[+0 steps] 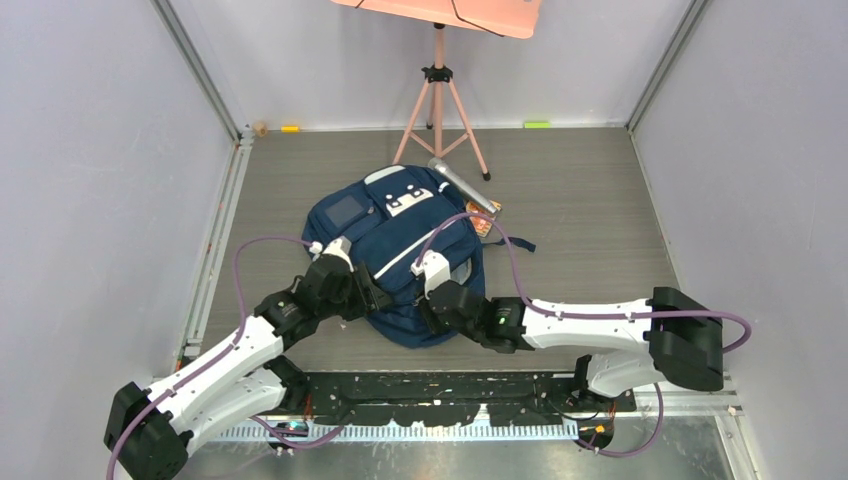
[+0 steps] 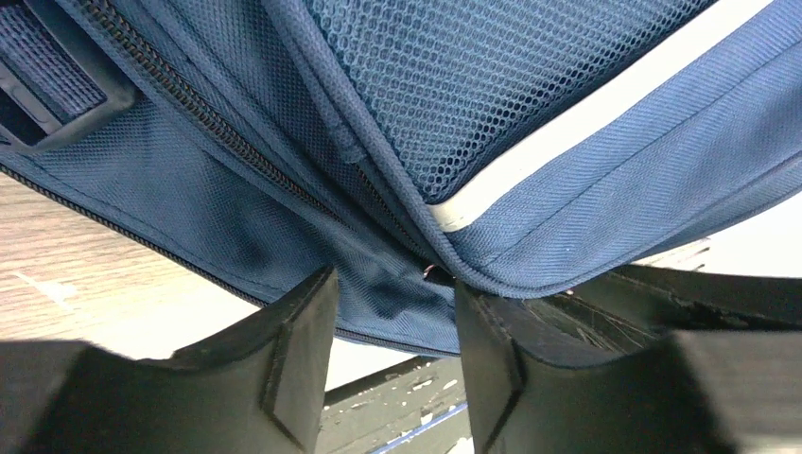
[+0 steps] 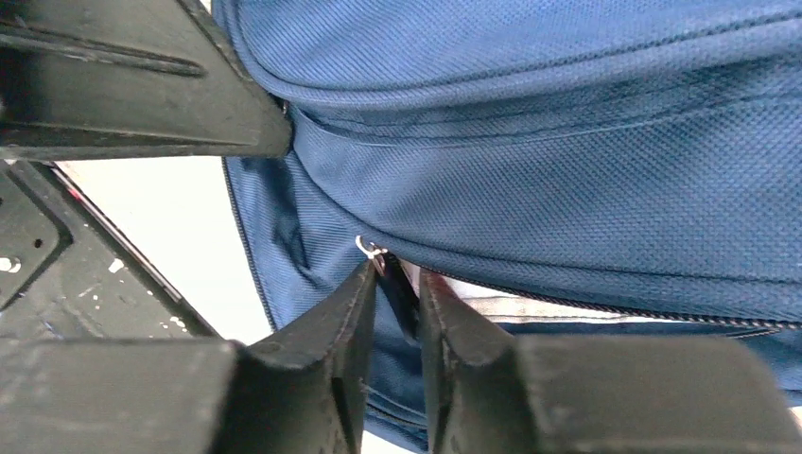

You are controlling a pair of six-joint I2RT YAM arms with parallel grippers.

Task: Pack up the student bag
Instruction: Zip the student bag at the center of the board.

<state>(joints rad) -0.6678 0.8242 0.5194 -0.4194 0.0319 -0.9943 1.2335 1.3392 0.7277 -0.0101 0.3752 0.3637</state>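
Close to the arm bases, the big navy blue cloth student bag with thin white stripes (image 1: 360, 230) lies flat in the middle of the grey wood-look table (image 1: 590, 200). The left gripper (image 2: 392, 298) is at the bag's near left edge. Its fingers are apart, with a fold of blue cloth between the tips. The right gripper (image 3: 397, 279) is at the near right edge, and its fingers are pinched together on a small dark zipper pull (image 3: 398, 288). Past the bag, a shiny silver tube (image 1: 462, 185) lies at its far right corner. Farther back stands a pink tripod (image 1: 437, 100) holding a pink board (image 1: 450, 12).
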